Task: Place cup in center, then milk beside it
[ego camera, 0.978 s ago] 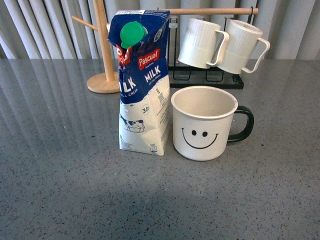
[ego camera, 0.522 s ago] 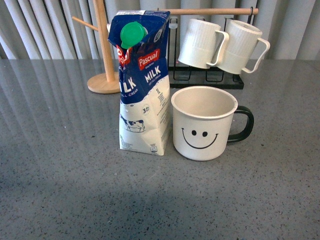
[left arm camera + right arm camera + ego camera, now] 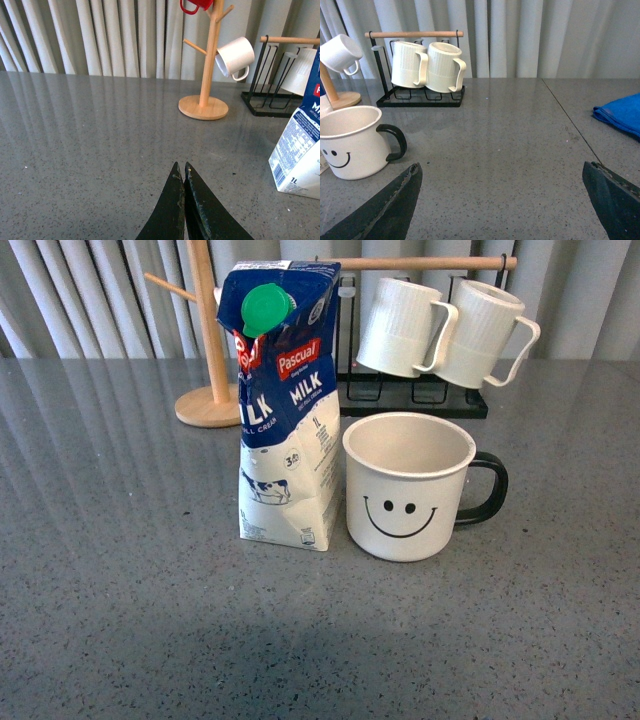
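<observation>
The cup (image 3: 408,486), a wide white mug with a black smiley face and black handle, stands upright in the middle of the grey table. The milk (image 3: 285,405), a blue-and-white Pascual carton with a green cap, stands upright right beside it on its left, almost touching. Neither arm shows in the front view. My left gripper (image 3: 180,169) is shut and empty, low over bare table, with the carton (image 3: 299,152) off to one side. My right gripper (image 3: 501,169) is wide open and empty, with the cup (image 3: 351,141) apart from it, beyond one finger.
A black wire rack (image 3: 412,400) with two ribbed white mugs (image 3: 400,326) stands behind the cup. A wooden mug tree (image 3: 208,405) stands behind the carton, holding a small white cup (image 3: 234,56) and a red one (image 3: 196,5). A blue cloth (image 3: 620,115) lies beside the right gripper.
</observation>
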`<action>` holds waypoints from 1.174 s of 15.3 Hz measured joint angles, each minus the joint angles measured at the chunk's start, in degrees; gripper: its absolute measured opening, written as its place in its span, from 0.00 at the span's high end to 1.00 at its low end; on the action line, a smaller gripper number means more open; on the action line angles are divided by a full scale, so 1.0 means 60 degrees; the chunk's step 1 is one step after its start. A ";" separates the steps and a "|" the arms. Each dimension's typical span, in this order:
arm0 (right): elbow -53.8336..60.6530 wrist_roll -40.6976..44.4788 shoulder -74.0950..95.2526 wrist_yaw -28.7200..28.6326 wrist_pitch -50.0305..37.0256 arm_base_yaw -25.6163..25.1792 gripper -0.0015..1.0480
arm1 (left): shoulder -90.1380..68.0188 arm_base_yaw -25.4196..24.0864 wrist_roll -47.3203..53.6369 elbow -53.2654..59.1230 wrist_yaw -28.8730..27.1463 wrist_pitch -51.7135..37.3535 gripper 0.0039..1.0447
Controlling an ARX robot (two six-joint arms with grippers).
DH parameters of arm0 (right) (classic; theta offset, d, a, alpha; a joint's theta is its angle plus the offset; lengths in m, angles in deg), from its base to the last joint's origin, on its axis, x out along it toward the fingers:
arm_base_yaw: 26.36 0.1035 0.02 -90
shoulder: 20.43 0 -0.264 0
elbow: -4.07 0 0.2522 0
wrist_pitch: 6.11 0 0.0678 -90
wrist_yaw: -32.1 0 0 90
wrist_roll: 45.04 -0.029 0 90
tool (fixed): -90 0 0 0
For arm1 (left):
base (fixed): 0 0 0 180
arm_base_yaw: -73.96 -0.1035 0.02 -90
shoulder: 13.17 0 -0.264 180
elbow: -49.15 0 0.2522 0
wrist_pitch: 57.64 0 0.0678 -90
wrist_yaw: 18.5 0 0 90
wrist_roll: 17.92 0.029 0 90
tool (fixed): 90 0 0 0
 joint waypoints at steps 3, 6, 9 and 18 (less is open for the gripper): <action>0.0000 0.0000 0.0000 -0.0004 0.0004 0.0000 0.06 | 0.0710 0.0084 0.0007 0.0211 0.0153 0.0510 0.99; 0.0000 0.0000 0.0000 -0.0004 0.0004 0.0000 0.06 | 0.1260 0.0069 0.0011 0.0510 0.0149 0.0605 0.99; 0.0000 0.0000 0.0000 -0.0004 0.0000 0.0000 0.06 | 0.2036 0.0066 0.0015 0.0510 0.0146 0.1308 0.99; 0.0000 0.0000 0.0000 -0.0004 0.0000 0.0000 0.06 | 0.4226 0.0066 0.0022 0.0503 0.0146 0.3676 0.99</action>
